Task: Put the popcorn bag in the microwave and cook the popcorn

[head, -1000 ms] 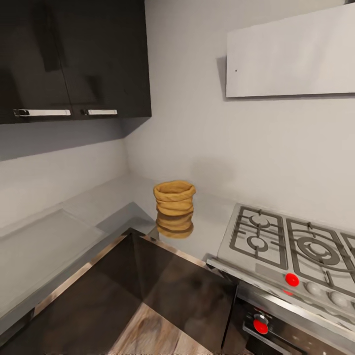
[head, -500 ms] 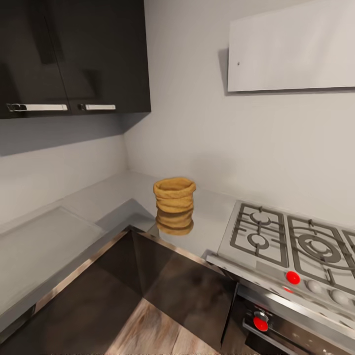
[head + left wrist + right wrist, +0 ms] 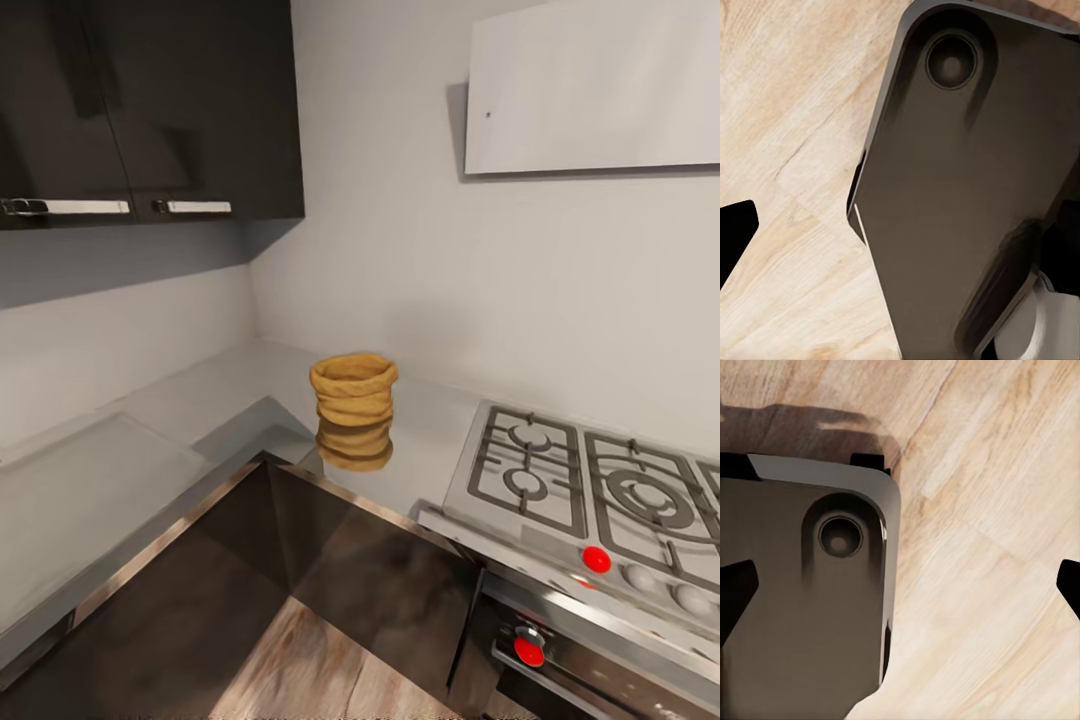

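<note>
Barely begun: popcorn bag [image 3: 353,401] upright and untouched on the corner countertop [image 3: 150,440] beside the gas hob [image 3: 590,490], no microwave reached, both claws open.

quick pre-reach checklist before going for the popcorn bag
1. Tan crumpled paper popcorn bag stands upright: ok.
2. It rests on the grey reflective countertop, in the corner: ok.
3. Bag is apart from the steel gas hob with grey grates: ok.
4. Arms raised toward the bag: not ok; both wrist views look down at the light wooden floor.
5. Gripper opening: ok; both open.
6. Microwave location: cannot tell.
</note>
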You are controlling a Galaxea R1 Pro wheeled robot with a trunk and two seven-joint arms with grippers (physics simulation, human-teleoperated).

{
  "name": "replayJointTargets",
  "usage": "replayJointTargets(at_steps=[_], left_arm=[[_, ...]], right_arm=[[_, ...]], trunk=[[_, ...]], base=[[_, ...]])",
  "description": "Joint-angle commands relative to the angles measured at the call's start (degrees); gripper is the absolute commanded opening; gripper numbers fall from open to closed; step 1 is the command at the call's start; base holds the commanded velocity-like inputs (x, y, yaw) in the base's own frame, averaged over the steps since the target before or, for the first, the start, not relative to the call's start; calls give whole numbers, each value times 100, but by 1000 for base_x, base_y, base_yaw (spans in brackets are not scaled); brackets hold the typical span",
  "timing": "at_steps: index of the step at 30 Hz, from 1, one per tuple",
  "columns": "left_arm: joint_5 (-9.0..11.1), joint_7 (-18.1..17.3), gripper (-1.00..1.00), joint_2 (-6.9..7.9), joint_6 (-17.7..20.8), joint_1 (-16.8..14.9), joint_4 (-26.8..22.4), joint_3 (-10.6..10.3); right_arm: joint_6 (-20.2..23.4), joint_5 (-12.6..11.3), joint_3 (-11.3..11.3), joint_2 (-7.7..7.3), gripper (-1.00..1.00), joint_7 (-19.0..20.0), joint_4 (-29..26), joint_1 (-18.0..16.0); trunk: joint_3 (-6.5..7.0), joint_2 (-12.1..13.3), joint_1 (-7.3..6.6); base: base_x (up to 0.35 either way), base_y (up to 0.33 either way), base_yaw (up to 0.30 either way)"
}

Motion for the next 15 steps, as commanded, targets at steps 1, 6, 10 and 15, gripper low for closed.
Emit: replayJointTargets(at_steps=[1,6,10,15], left_arm=[[22,14,100,-2,-13,-1,-3,6],[22,14,100,-2,-13,-1,-3,6],[22,13,100,-2,-13,-1,-3,4],[21,12,100,-3,-13,-1,-3,6]], right_arm=[[-37,50,-49,-3,100,13,19,-8],[-48,44,-49,-13,100,14,15,-8],[-48,43,-49,-12,100,12,15,-8],[-49,41,-49,-12,100,13,15,-8]], trunk=[[-15,-4,0],[-62,-4,0],[-99,-4,0],[-145,-4,0]], base=[[0,0,53],[0,0,77],[0,0,84],[0,0,84]])
